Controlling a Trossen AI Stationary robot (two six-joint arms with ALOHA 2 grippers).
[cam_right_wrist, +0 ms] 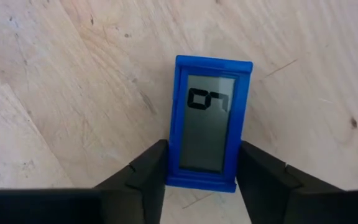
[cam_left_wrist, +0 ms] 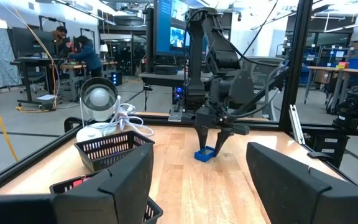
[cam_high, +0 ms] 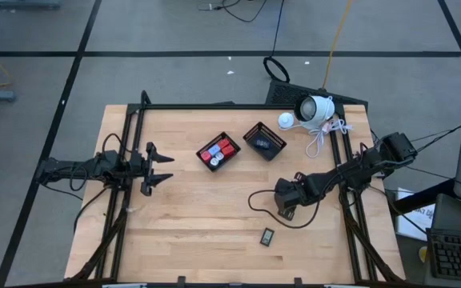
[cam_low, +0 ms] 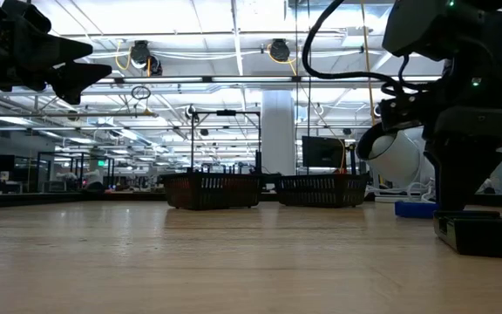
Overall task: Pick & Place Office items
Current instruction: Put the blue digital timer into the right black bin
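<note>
Right gripper (cam_right_wrist: pixel 201 171): low over the worktop (cam_high: pixel 198 216), fingers squeezed on both sides of a little blue timer (cam_right_wrist: pixel 208 121).
Timer screen: gray, shows "07" upside down.
Left gripper (cam_high: pixel 160 168): waits up high, fingers apart.
Nearby: two black mesh baskets; one (cam_high: pixel 218 152) holds red blocks (cam_high: pixel 224 147).
Also: another small timer (cam_high: pixel 267 236) lies near the front edge.

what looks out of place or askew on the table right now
One dark flat rectangle lies alone near the table's front edge, far from both mesh baskets, unsorted. The right gripper straddles a blue-framed display piece lying flat on the wood. The left gripper hovers open at the left. Nothing looks spilled or damaged.
</note>
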